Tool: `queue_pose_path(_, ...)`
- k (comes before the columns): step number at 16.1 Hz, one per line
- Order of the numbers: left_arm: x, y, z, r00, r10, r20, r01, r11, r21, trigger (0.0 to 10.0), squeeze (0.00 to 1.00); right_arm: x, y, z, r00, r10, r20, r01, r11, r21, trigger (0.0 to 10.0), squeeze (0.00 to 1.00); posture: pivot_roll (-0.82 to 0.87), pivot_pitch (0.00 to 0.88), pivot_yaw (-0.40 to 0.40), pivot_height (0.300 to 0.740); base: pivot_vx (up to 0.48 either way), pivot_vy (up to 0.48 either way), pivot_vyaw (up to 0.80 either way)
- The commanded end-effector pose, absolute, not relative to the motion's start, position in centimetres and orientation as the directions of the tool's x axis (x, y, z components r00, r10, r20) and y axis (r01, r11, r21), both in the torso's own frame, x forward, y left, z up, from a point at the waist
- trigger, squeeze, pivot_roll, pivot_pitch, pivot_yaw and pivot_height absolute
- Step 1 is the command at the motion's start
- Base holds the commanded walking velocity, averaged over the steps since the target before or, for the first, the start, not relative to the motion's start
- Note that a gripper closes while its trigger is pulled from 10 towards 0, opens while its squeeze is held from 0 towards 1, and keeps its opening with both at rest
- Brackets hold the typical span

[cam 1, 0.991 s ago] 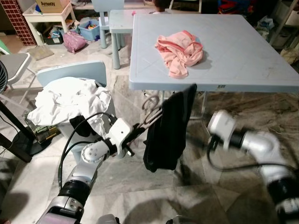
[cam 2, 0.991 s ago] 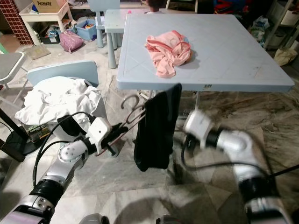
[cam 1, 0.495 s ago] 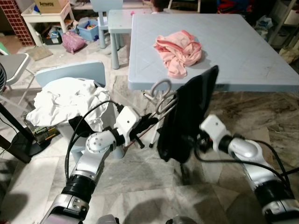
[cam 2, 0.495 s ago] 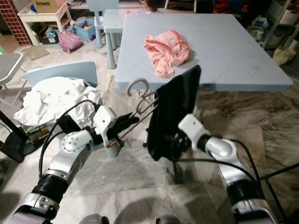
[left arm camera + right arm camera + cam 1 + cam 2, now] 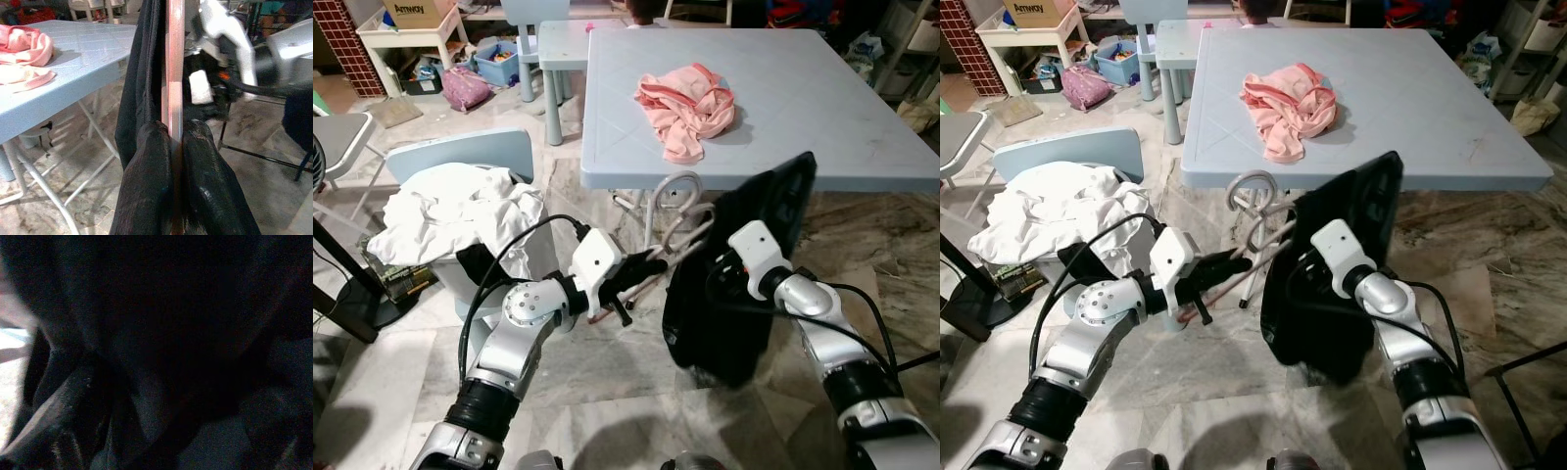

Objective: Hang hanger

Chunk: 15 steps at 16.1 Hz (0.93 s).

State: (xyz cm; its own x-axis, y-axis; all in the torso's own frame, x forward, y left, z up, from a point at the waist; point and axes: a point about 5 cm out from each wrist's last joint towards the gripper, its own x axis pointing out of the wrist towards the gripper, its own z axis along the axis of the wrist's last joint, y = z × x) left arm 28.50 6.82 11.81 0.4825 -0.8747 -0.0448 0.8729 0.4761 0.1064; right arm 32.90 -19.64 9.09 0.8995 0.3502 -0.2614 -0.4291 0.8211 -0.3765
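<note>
Fingers [image 5: 168, 196] of left gripper clamp slim pink hanger [image 5: 174, 73]; right's state unclear.

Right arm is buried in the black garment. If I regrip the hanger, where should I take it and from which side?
Take the hanger on its bare neck below the hook, probably from above on the table side. The left gripper already clamps the lower bar, and the black garment covers only part of the rest.

Right pincer [image 5: 1307, 284] buried behind black garment [image 5: 1332, 294]; finger state unreadable; right wrist view dark.
</note>
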Motion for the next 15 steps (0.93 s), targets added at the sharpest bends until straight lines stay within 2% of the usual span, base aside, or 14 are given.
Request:
queue_pose_path(1,28.3,6.2,13.8,0.443,-0.896,0.038,0.886,0.444,0.134,0.0,0.0,33.4,-20.2,9.6,0.919,0.31,-0.241,-0.381,0.857,-0.348,0.0,0.0,-0.09,0.017,-0.011,0.74,0.0,0.0,0.0)
queue_pose_path(11,27.9,6.7,14.3,0.433,-0.901,0.012,0.889,0.429,0.158,0.0,0.0,33.3,-22.2,9.4,0.942,0.223,-0.249,-0.296,0.902,-0.313,0.0,0.0,-0.09,0.023,-0.005,0.74,0.0,0.0,0.0)
queue_pose_path(15,28.2,7.5,14.0,0.458,-0.889,-0.014,0.876,0.449,0.178,0.0,0.0,33.2,-23.4,9.6,0.956,0.18,-0.233,-0.246,0.924,-0.293,0.0,0.0,-0.08,0.021,-0.011,0.74,0.0,0.0,0.0)
